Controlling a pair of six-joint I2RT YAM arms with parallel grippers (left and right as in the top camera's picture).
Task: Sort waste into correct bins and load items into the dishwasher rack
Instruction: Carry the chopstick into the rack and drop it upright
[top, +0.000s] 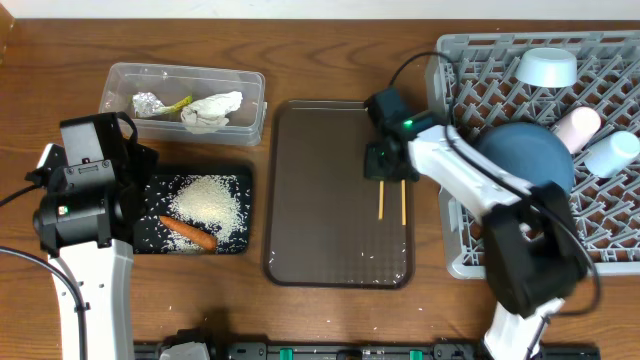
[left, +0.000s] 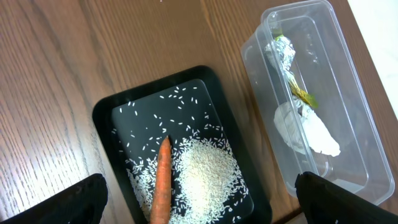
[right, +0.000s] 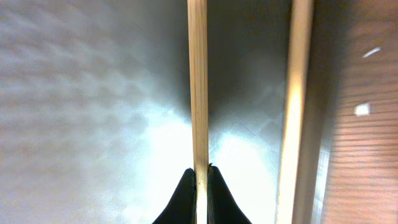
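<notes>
On the wood-grain table (top: 300, 60), my right gripper (right: 199, 186) is pinched closed on one wooden chopstick (right: 198, 81) that is lifted just above the glossy brown serving tray (top: 320, 200). A second chopstick (right: 297, 93) lies just beside it. My left gripper (left: 202, 196) hangs spread wide above the black tray (left: 102, 121), which holds rice (left: 208, 171) and a carrot (left: 163, 180).

White rice (left: 208, 171) and an orange carrot (left: 161, 180) on the black tray (left: 106, 134); pale tan chopsticks (top: 381, 200) at the dark-brown serving tray (top: 320, 190); grey gridded rack (top: 470, 60); brown wood-grain bench (top: 330, 50).
</notes>
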